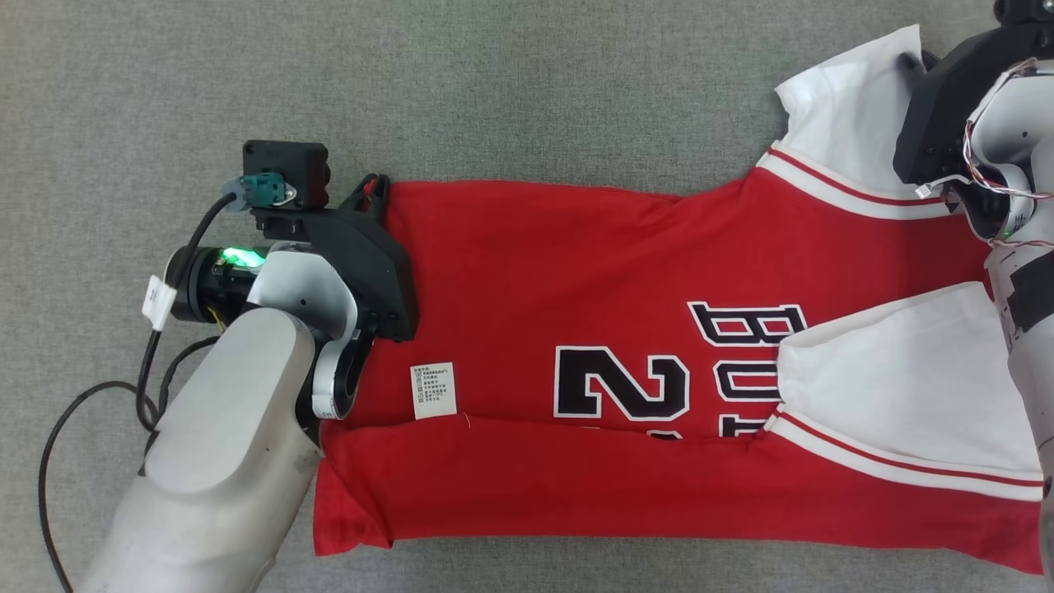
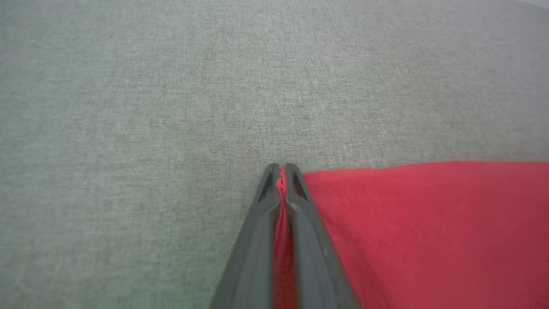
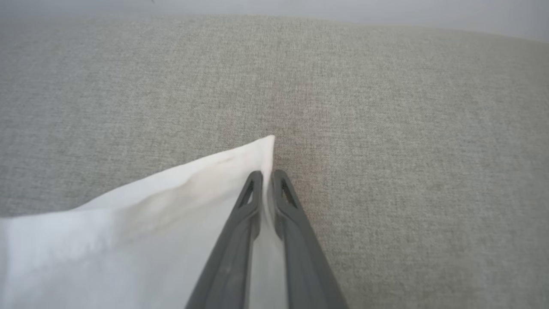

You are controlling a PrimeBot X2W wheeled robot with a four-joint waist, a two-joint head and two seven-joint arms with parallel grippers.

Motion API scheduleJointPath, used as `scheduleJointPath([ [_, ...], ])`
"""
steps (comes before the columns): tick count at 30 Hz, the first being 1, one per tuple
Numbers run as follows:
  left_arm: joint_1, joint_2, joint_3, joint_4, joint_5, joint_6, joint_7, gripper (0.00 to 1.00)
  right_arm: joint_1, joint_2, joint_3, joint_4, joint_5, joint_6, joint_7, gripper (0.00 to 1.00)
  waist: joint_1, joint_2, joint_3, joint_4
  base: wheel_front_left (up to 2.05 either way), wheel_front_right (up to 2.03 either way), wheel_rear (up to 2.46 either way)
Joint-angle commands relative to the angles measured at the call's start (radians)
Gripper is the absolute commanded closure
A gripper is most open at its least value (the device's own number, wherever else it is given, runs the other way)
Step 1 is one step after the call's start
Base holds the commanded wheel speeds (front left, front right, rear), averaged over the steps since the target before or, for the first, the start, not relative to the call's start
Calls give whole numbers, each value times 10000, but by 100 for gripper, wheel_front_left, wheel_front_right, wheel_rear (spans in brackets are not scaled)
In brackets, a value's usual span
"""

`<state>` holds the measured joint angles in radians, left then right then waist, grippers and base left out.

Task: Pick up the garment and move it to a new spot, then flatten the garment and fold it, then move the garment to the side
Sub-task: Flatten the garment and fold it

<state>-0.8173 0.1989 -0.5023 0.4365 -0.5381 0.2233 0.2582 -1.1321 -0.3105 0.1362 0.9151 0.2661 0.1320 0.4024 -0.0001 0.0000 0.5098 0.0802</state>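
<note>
Looking at a red jersey [image 1: 576, 272] with white sleeves, laid out on the grey cloth surface [image 1: 494, 82], taking up the middle and right of the head view. Long axis going straight across, side to side: hem end pointing to the robot's left, shoulder end to its right. Printed side up, with the black-and-white number [image 1: 622, 383] and lettering on show. Near long edge folded up over the body, covering the bottom of the print. Got the near sleeve [image 1: 889, 379] flopped inward over part of the lettering and the far sleeve [image 1: 848, 107] sticking out toward the top right corner. Also spotting a little white care label [image 1: 433, 390] just above the fold, close to the hem end. Got the left gripper [image 2: 281, 169] clamped tight on the far hem corner, red cloth squeezed between the jaws right up to the tips. Same deal with the right gripper [image 3: 266, 174]: closed on the outer corner of the far sleeve, white cloth pinched in the jaws, a bit poking out past the tips. Can't tell about either corner being lifted off the surface
</note>
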Motion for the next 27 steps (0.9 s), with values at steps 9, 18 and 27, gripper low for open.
scheduleJointPath([
  [9,374,96,274,550,-87,86,-944,100,382,225,9,-138,227,-25,-1938,100,1,0,-545,-211,0,0,0],
  [18,962,244,170,314,-170,-161,-1438,100,1832,-154,569,-1203,1484,-25,-2671,100,1,0,-1456,-362,0,0,0],
  [27,2020,542,55,-114,-136,-326,-2126,100,3855,-425,597,-2576,1906,-25,-3284,100,1,0,-2234,-485,0,0,0],
])
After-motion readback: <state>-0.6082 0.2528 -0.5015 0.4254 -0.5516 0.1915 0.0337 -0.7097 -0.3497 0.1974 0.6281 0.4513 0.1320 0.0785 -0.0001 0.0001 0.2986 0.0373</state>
